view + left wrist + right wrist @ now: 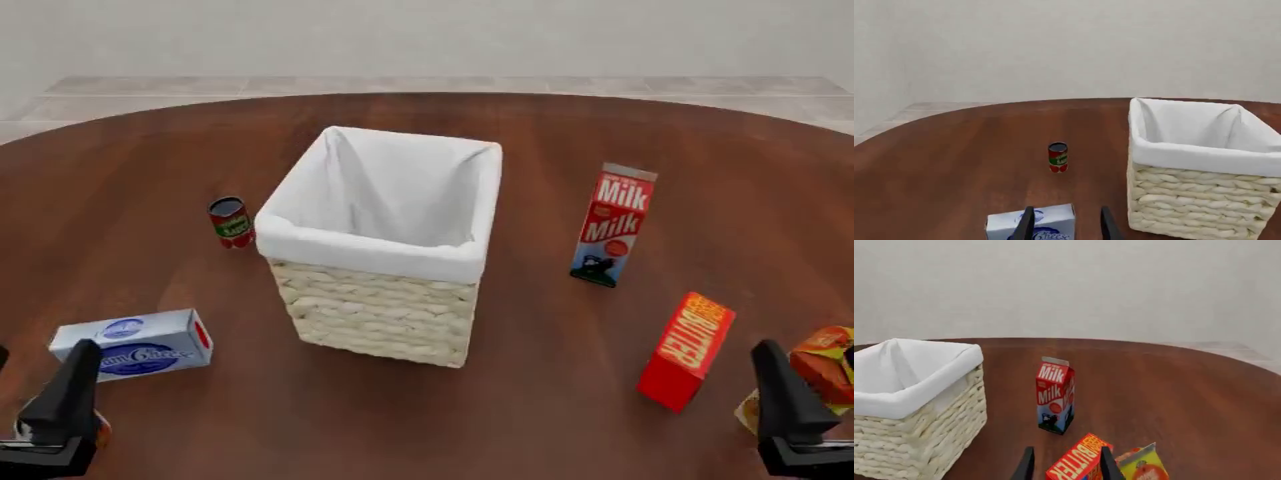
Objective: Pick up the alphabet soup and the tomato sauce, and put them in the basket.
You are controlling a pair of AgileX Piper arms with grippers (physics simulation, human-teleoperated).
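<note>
We have put nothing in the basket [380, 305] yet; the tomato sauce [231, 222] waits beside it, and both fingers are open and empty.

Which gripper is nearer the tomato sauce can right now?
Left. The left gripper sits at the table's near left edge, on the tomato sauce side of the basket. The right gripper is at the near right, beyond the basket.

On the brown round table [160, 140], a milk carton [613, 225] stands upright at three o'clock, a red butter box [686, 350] lies at four o'clock beside an orange-and-yellow packet [827, 365], and a pale blue cream-cheese box [134, 343] lies at eight o'clock.
</note>
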